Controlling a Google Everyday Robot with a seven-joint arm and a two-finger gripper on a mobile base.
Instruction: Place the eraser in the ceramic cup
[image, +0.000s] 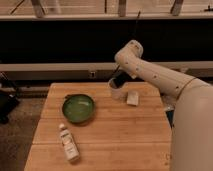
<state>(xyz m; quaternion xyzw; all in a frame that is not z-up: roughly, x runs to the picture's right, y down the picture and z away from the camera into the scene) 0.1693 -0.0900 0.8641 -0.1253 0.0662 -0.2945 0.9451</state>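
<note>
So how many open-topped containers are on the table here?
2: the green bowl left of centre, and the white cup at the back, under the gripper with the black eraser.

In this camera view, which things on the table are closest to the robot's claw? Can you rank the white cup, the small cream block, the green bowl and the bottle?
The gripper hangs just above the cup at the table's far edge.
1. ceramic cup, directly below it.
2. cream block, just right of the cup.
3. green bowl, left, mid-table.
4. bottle, near the front left.
</note>
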